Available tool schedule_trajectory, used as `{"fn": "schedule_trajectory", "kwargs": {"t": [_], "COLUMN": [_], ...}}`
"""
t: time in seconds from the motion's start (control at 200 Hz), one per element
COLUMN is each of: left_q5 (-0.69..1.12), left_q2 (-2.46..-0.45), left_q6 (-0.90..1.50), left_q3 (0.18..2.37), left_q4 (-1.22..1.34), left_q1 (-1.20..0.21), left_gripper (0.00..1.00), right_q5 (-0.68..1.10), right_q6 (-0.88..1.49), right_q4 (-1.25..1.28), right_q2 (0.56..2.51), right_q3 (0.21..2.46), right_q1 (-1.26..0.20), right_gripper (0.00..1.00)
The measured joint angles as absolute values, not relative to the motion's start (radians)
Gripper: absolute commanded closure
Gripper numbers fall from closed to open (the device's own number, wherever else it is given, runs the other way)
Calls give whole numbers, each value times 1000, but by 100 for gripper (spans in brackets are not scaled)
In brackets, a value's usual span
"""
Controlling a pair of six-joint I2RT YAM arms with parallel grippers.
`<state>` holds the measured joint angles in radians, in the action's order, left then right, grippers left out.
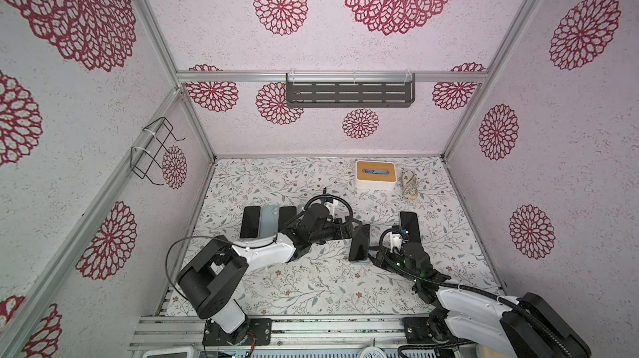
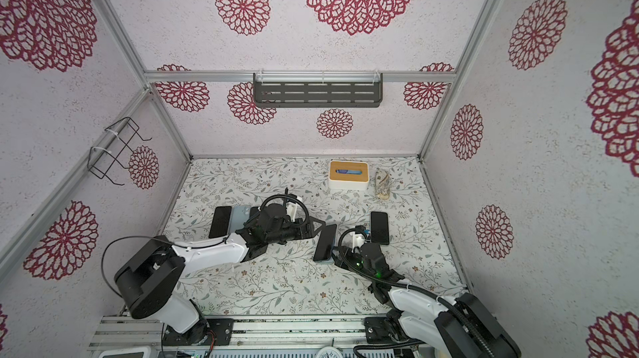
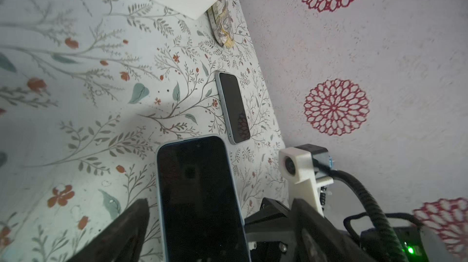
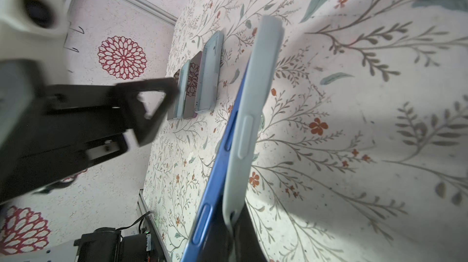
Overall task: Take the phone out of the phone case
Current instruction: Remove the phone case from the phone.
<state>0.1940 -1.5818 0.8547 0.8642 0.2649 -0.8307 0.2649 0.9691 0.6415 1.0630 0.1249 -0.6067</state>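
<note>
Jaws wide, the left gripper (image 3: 220, 205) straddles the blue phone (image 1: 359, 240). Shut tight, the right gripper (image 1: 372, 257) pinches the pale phone case (image 4: 255, 111), partly parted from the phone.

The left arm (image 1: 262, 252) reaches from the near left toward centre, its left gripper (image 1: 354, 230) spread wide; the right arm (image 1: 466, 301) stretches in low from the near right, its right gripper (image 1: 373, 257) clamped tight.

I am counting six phone-sized slabs: four lying in a row (image 1: 269, 219) at the desk's (image 1: 311, 287) left, one lone handset (image 1: 409, 226) at the right, and one phone (image 1: 359, 242) with one phone case (image 4: 255, 111) between them. At the far side I am seeing one white box (image 1: 375, 174) and one patterned bundle (image 1: 409, 185).
</note>
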Motion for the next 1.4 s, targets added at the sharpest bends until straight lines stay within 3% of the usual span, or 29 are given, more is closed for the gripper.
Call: {"fn": "schedule_trajectory", "kwargs": {"t": [0.32,1.191,1.401], "left_q5": [-56,-154,-252], "left_q2": [-1559,-1668,-1699], "left_q6": [502,366,363], "left_q3": [936,982,997], "left_q4": [-36,-92,-109], "left_q1": [-1048,-1161,-1186], "left_gripper": [33,30,38], "right_q5": [265,269,277], "right_q6": [970,970,971], "right_q4": [646,631,631], "right_q2": [1097,1090,1090], "right_q3": [134,134,134], "right_q1": [-597,-569,-564], "right_gripper": [100,100,100]}}
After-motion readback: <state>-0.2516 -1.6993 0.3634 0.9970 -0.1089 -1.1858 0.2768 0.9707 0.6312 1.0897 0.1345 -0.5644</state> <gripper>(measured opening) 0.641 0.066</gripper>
